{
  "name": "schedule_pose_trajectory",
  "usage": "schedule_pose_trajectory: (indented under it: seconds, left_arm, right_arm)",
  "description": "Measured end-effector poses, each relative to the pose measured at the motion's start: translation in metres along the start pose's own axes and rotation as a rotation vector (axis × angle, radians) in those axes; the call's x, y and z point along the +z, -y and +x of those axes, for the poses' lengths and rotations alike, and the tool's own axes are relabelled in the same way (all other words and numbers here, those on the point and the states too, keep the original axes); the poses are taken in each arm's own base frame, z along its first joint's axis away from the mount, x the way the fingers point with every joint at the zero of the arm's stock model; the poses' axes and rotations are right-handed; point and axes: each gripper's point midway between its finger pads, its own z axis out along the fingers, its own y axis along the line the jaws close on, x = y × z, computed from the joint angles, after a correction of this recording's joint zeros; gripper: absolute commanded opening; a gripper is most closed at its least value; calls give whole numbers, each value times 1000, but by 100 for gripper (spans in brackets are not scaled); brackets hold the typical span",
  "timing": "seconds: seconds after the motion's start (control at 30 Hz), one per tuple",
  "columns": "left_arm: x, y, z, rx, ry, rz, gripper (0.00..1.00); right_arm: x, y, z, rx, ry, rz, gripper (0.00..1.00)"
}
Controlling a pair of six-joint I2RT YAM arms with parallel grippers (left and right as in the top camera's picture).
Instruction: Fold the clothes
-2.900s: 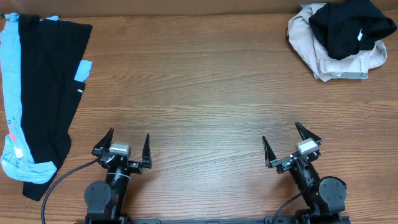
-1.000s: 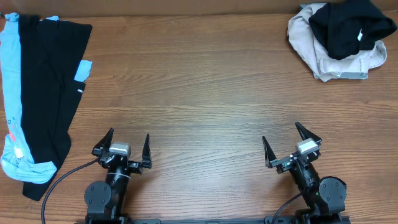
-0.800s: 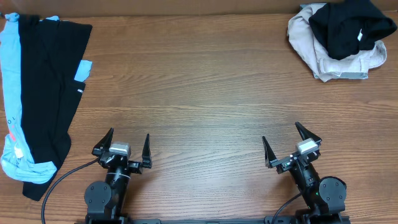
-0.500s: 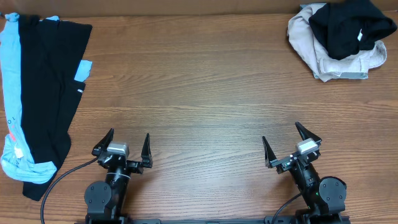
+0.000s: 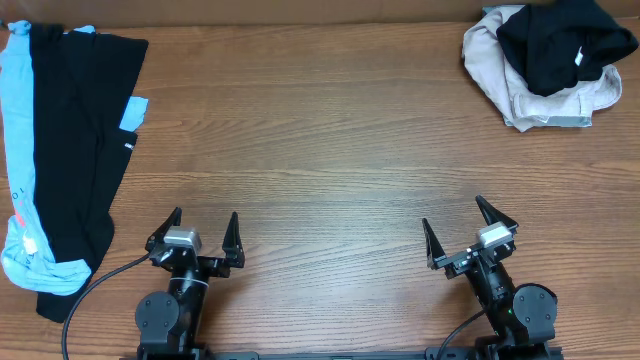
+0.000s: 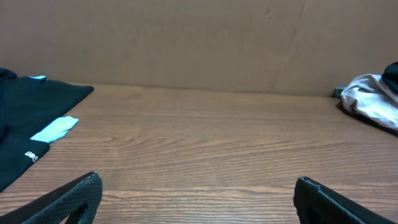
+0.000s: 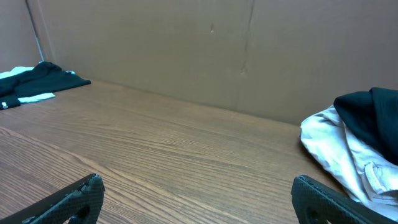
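Observation:
The black garment [image 5: 70, 160] lies in a long strip at the table's far left, with a small light-blue tag [image 5: 134, 110] and a white label [image 5: 129, 145] on its right edge. It also shows at the left of the left wrist view [image 6: 25, 109], and faintly in the right wrist view [image 7: 37, 78]. My left gripper [image 5: 200, 230] is open and empty near the front edge, well right of the garment; its fingertips frame bare wood [image 6: 196, 186]. My right gripper [image 5: 455, 225] is open and empty at the front right [image 7: 196, 186].
A light blue shirt [image 5: 18, 150] with a small red mark lies under the black garment's left side. A beige garment [image 5: 520, 90] with another black cloth [image 5: 555, 45] on it is heaped at the back right. A brown wall [image 6: 186, 37] stands behind the table.
My left gripper has turned slightly. The right arm and the clothes have not moved.

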Motion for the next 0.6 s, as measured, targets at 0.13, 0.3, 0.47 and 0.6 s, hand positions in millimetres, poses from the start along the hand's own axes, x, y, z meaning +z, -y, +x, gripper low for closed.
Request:
schedule_pose_trajectory:
  seconds: [0.13,0.3,0.47,0.6]
  left_arm:
    - [-2,-2,-2,-5,-15,-18,100]
    - [-13,-5,-28,-7,-30,-61,100]
    - [-20,-5,-88,-4,-3,-107,100]
    - [-12,-4,-124,-7,-78,-131,100]
  right_arm:
    - [0,-3,-14,-14,57,-16,100]
    - [-1,-8,-20,31,80,-53,100]
    - [-2,-18,-34,106,74,-118,100]
    - [-3,-25,-76,147,83,-182,100]
